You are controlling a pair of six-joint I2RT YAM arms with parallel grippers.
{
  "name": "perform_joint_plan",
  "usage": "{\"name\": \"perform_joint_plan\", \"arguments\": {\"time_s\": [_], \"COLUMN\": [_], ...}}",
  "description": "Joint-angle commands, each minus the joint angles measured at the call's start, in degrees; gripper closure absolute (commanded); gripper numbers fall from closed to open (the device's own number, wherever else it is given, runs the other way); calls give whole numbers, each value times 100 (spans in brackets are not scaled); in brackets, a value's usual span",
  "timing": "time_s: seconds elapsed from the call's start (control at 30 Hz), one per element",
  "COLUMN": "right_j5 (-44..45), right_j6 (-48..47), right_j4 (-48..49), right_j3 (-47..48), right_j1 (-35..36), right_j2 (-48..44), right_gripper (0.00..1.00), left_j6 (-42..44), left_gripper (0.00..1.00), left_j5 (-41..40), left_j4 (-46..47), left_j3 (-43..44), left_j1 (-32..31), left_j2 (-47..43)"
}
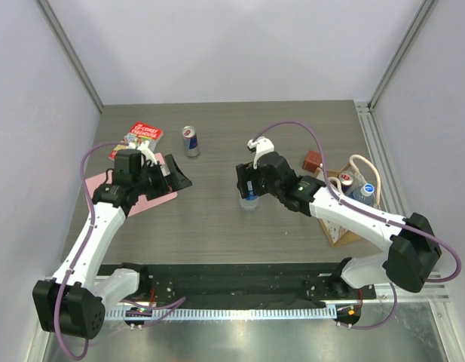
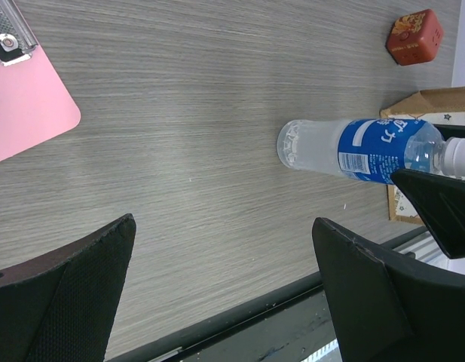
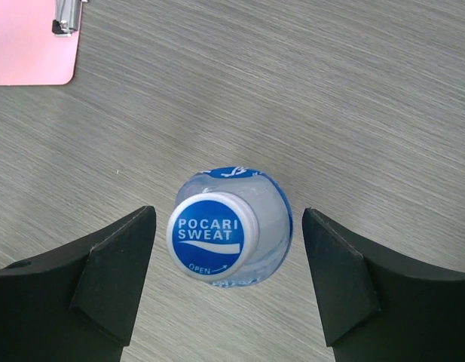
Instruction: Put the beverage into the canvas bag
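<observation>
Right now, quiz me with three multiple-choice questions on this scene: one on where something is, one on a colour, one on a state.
1. Where is the bottle?
A. lying on its side
B. upright on the table, between the right gripper's fingers
C. lifted into the air

2. What colour is the clipboard?
A. pink
B. green
C. yellow

3. How is the right gripper?
A. shut on the bottle
B. open, with its fingers clear of the bottle on both sides
C. shut on nothing

Answers:
1. B: the right wrist view looks straight down on the cap, with a finger on either side.
2. A: its board is plain pink, with a metal clip at one end.
3. B: bare table shows between each finger and the bottle.
</observation>
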Motion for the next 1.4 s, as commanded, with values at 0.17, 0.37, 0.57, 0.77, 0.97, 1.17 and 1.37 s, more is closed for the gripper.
{"name": "perform_joint_plan", "arguments": {"time_s": [0.17,0.37,0.57,0.77,0.97,1.17,1.37], "right_j5": [116,229,782,1441,2433,3829,5229], "right_j6": [-37,7,147,122,-282,-818,-514], "right_j4": [-592,-733,-1251,-1629,-1981,-2270,-3077], "right_j3": [673,813,1191,1788,2658,3309,3433], "right_j1": [80,124,124,116,54,-42,-122], "right_j2": [501,633,344,-306,-799,-1309,-1669], "right_gripper": [18,38,79,99,99,99,99], "left_j6": [2,11,-6,2,-7,-7,-7], "left_gripper": [0,0,0,0,0,0,0], "left_j5": [141,150,159,168,177,186,203], "left_j4": [197,197,197,197,197,214,206], "left_j3": [-3,-12,-12,-12,-20,-20,-20], "left_j1": [-15,-15,-15,-15,-6,-15,-15], "left_j2": [-9,0,0,-9,0,0,-9]}}
